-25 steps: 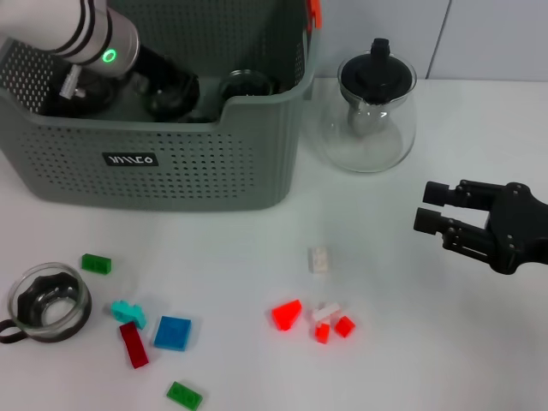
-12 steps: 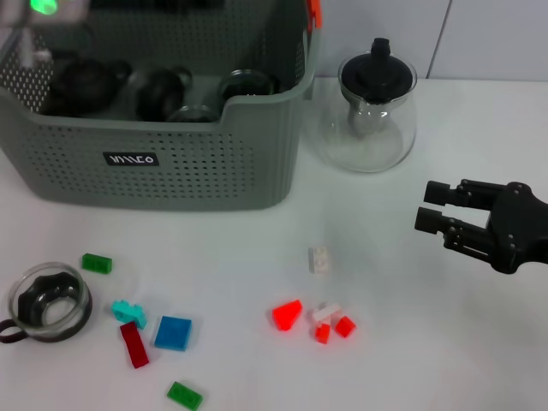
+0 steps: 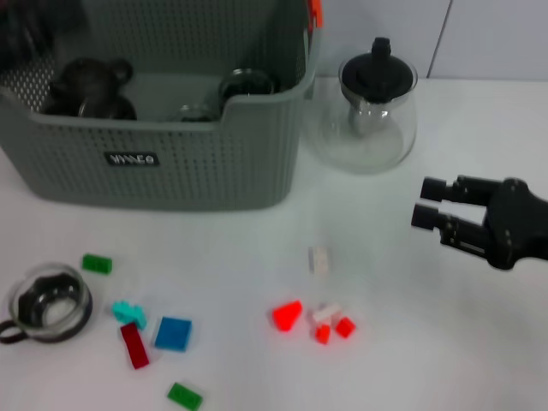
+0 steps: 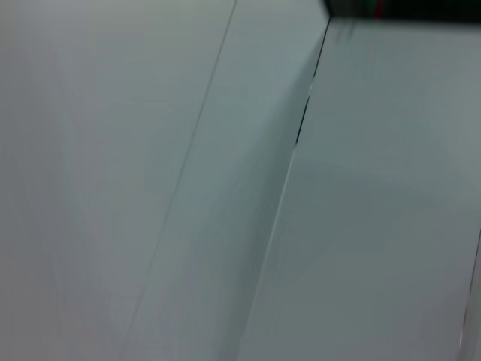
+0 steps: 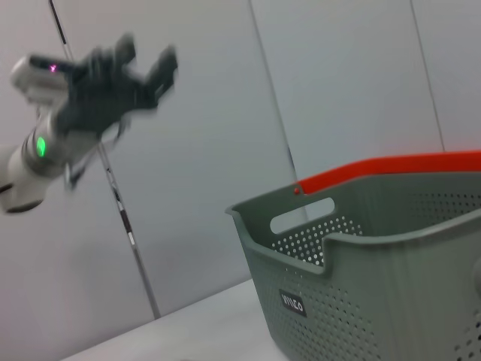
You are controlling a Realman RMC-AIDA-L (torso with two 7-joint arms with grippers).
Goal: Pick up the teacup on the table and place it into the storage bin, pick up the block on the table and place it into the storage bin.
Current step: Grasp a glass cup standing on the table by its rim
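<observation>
A clear glass teacup (image 3: 47, 304) with a dark insert stands on the white table at the near left. Loose blocks lie around it: green (image 3: 97, 264), teal (image 3: 128, 312), dark red (image 3: 134, 345), blue (image 3: 172, 333), and a white one (image 3: 318, 259) mid-table. The grey-green storage bin (image 3: 197, 175) sits at the far left with dark vessels inside; its perforated wall (image 5: 391, 301) also shows in the right wrist view. My right gripper (image 3: 428, 204) hovers open and empty at the right. My left gripper (image 5: 146, 54) is raised high above the bin, fingers spread and empty, at the top-left edge of the head view.
A glass teapot (image 3: 368, 107) with a black lid stands right of the bin. A red block (image 3: 288, 315) and a small red and white cluster (image 3: 332, 323) lie near the front centre, another green block (image 3: 184, 396) at the front edge. An orange clip (image 3: 314, 12) marks the bin's rim.
My left arm has lifted out of the bin and moved to the top-left edge of the head view, leaving dark vessels inside. The right gripper has barely moved.
</observation>
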